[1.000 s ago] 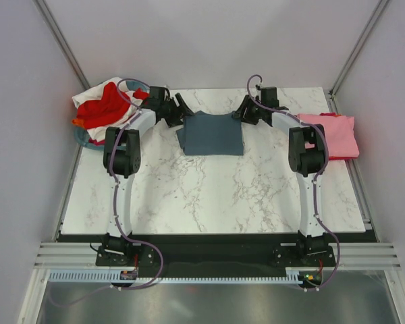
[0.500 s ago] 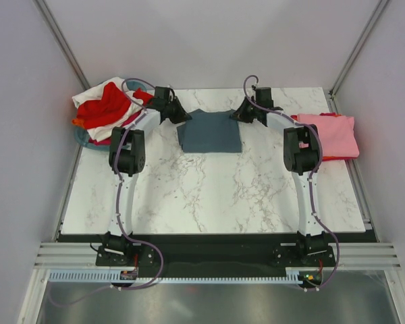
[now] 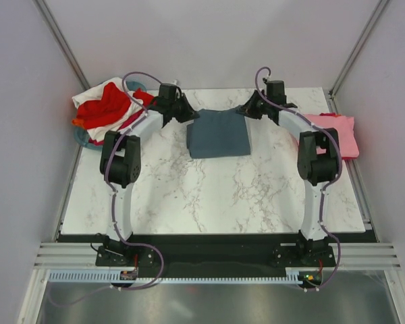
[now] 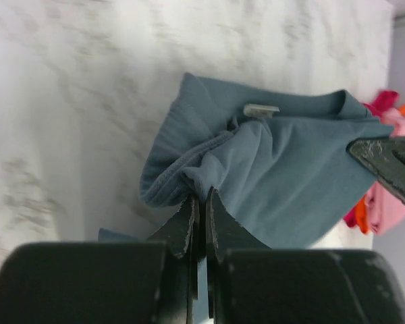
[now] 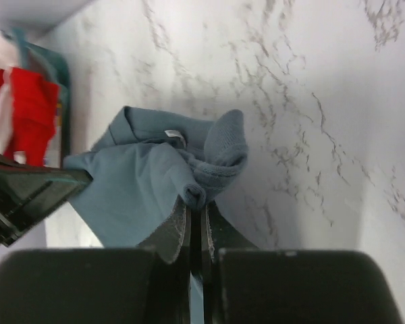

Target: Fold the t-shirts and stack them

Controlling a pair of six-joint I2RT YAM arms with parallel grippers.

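Note:
A slate blue-grey t-shirt [image 3: 218, 135] lies partly folded at the middle back of the marble table. My left gripper [image 3: 187, 113] is shut on its far left corner, and bunched fabric sits between the fingertips in the left wrist view [image 4: 201, 196]. My right gripper [image 3: 248, 111] is shut on the far right corner, pinching a rolled hem [image 5: 197, 201]. The far edge of the shirt [image 4: 290, 175] hangs stretched between the two grippers, collar label up. Red and white t-shirts [image 3: 104, 106] are heaped at the back left. A folded pink t-shirt [image 3: 334, 135] lies at the right.
A round teal basket [image 3: 81, 138] sits under the heap of red and white shirts at the table's left edge. An orange-red layer shows under the pink shirt [image 4: 385, 202]. Grey walls close in the back and both sides.
Both grippers have shut on the blue-grey shirt's far corners and lifted them. The shirt is still spread out and has shifted slightly to the right.

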